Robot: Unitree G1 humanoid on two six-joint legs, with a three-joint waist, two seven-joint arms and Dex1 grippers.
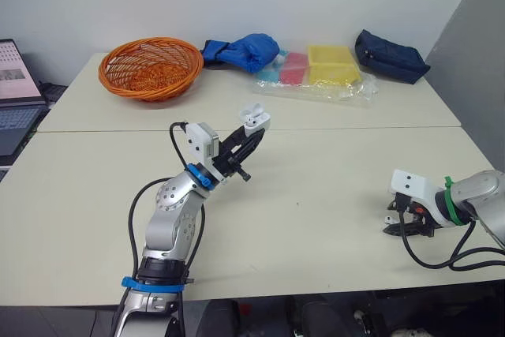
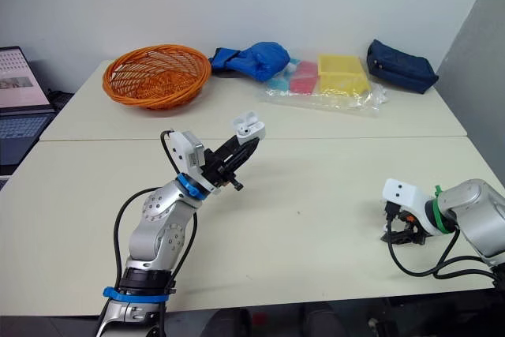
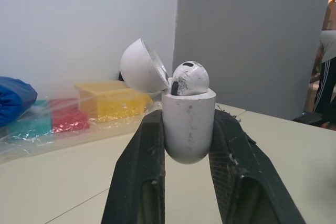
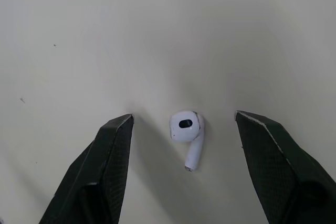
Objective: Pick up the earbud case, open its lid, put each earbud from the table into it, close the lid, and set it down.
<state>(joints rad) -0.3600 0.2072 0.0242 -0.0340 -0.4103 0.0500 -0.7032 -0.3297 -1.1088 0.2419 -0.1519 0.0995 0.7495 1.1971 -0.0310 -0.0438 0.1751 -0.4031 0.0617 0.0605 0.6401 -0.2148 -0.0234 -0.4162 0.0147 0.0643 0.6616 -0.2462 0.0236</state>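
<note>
My left gripper (image 1: 251, 133) is raised over the middle of the table, shut on the white earbud case (image 1: 255, 120). The case (image 3: 188, 124) stands upright between the fingers with its lid (image 3: 143, 66) swung open, and one earbud (image 3: 190, 78) sits in it. At the right side of the table my right gripper (image 1: 392, 222) points down at the tabletop, open. In the right wrist view a loose white earbud (image 4: 187, 132) lies flat on the table between the two spread fingers (image 4: 107, 156), touching neither.
An orange wicker basket (image 1: 150, 66) stands at the back left, with a blue cloth bundle (image 1: 241, 51), a plastic bag of coloured containers (image 1: 319, 71) and a dark blue pouch (image 1: 390, 56) along the back. A laptop (image 1: 16, 92) sits off the left edge.
</note>
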